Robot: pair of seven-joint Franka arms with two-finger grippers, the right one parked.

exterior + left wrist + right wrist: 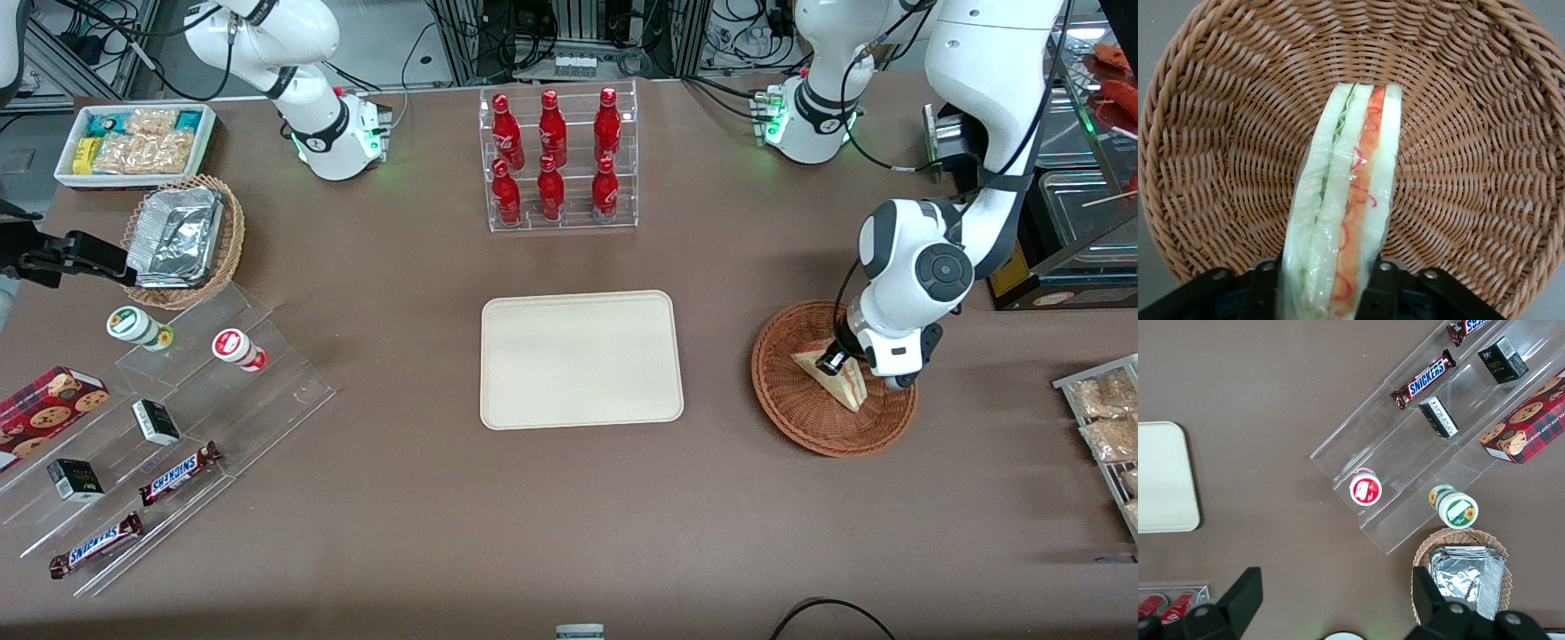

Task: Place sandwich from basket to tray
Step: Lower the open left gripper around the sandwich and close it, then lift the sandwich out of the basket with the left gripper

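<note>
At the lower left of the front view, two Snickers bars (pixel 96 544) lie on a clear stepped display (pixel 191 418), their white lettering readable, beside a red cookie box (pixel 46 405) and two small dark boxes whose print is too small to read. At mid-frame sits the cream tray (pixel 581 359). At the right edge of mid-frame, the gripper (pixel 834 358) is down in the reddish-brown basket (pixel 800 409), clenched on the sandwich (pixel 840 375); the wrist view shows its fingers (pixel 1265 283) pressing the sandwich's wrapped sides. Farther up the frame, a clear rack holds red bottles (pixel 551 156) with white script lettering I can't make out.
</note>
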